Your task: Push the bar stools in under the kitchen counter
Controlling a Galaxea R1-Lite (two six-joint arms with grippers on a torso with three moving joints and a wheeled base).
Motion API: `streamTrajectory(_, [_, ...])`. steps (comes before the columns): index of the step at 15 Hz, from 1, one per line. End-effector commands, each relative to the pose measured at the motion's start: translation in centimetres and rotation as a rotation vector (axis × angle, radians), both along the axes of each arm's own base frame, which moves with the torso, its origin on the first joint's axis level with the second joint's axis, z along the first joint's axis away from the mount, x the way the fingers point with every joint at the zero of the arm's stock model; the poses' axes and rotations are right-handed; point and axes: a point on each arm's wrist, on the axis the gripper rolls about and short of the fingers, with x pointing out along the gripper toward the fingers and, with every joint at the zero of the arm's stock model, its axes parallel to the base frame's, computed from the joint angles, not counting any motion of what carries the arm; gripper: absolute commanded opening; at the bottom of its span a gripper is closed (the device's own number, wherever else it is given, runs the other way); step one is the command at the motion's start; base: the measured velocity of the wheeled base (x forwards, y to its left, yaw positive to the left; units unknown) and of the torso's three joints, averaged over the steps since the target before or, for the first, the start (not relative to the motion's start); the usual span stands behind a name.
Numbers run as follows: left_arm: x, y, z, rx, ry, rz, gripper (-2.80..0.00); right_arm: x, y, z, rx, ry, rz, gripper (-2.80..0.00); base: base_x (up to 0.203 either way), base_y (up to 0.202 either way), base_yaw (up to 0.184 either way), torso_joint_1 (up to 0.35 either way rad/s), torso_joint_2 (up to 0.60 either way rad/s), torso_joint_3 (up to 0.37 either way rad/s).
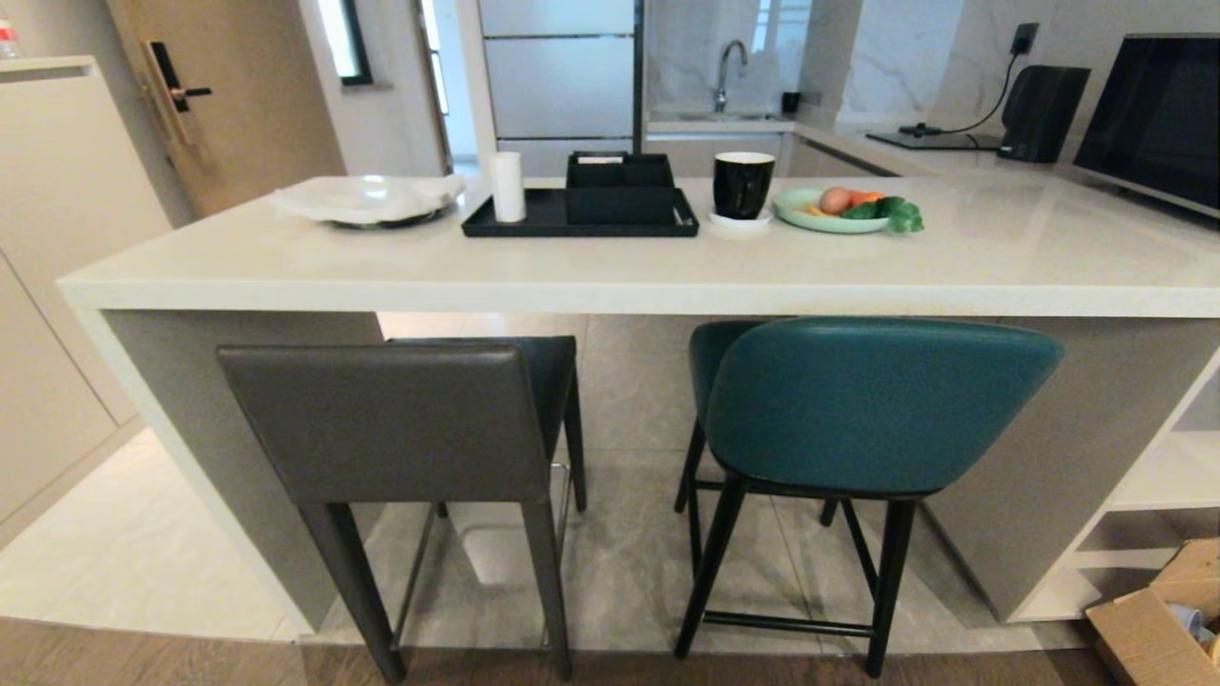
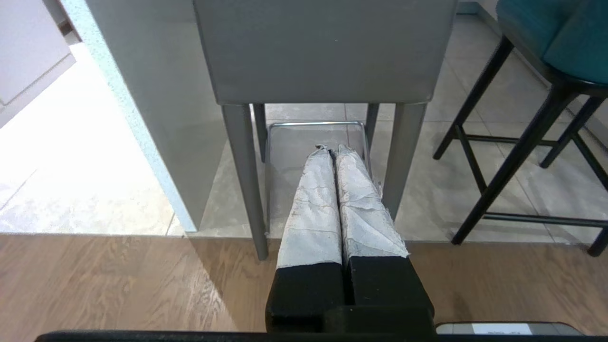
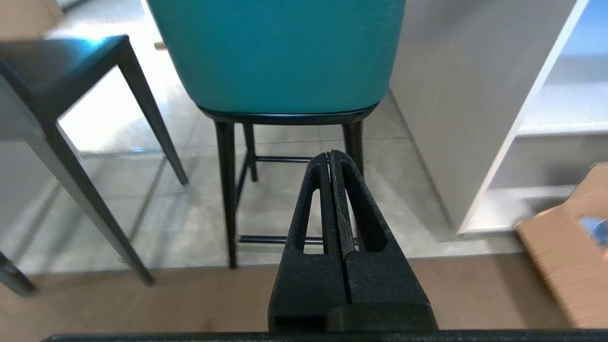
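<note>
Two bar stools stand at the kitchen counter (image 1: 610,276), their backs toward me. The boxy dark-grey stool (image 1: 391,424) is on the left, its seat partly under the slab. The teal stool (image 1: 877,400) with thin black legs is on the right. Neither gripper shows in the head view. My left gripper (image 2: 332,148), fingers wrapped in white tape, is shut and empty, pointing at the grey stool (image 2: 323,52) from a short way back. My right gripper (image 3: 330,154) is shut and empty, aimed at the teal stool (image 3: 280,52), apart from it.
On the counter lie a white plate (image 1: 367,198), a black tray (image 1: 581,211) with a box, a black mug (image 1: 742,184) and a green plate of food (image 1: 839,210). White open shelves (image 1: 1163,476) and a cardboard box (image 1: 1158,619) stand at the right. Wood floor meets grey tile under the stools.
</note>
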Motion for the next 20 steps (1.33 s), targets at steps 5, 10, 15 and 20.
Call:
streamTrajectory(5, [0.01, 0.00, 0.00, 0.000, 0.002, 0.000, -2.80, 0.01, 0.00, 0.04, 0.004, -0.003, 0.000, -2.80, 0.000, 0.000, 0.000, 0.000, 0.00, 0.000])
streamTrajectory(10, [0.01, 0.00, 0.01, 0.000, 0.003, 0.000, -2.80, 0.01, 0.00, 0.04, 0.004, -0.003, -0.002, -2.80, 0.000, 0.000, 0.000, 0.000, 0.00, 0.000])
streamTrajectory(15, [0.00, 0.00, 0.01, 0.000, 0.004, -0.001, -2.80, 0.01, 0.00, 0.04, 0.005, -0.003, -0.003, -2.80, 0.000, 0.000, 0.000, 0.000, 0.00, 0.000])
streamTrajectory(20, [0.00, 0.01, 0.01, -0.004, 0.004, -0.002, -2.80, 0.01, -0.01, 0.03, 0.007, -0.002, -0.002, -2.80, 0.000, 0.000, 0.000, 0.000, 0.00, 0.000])
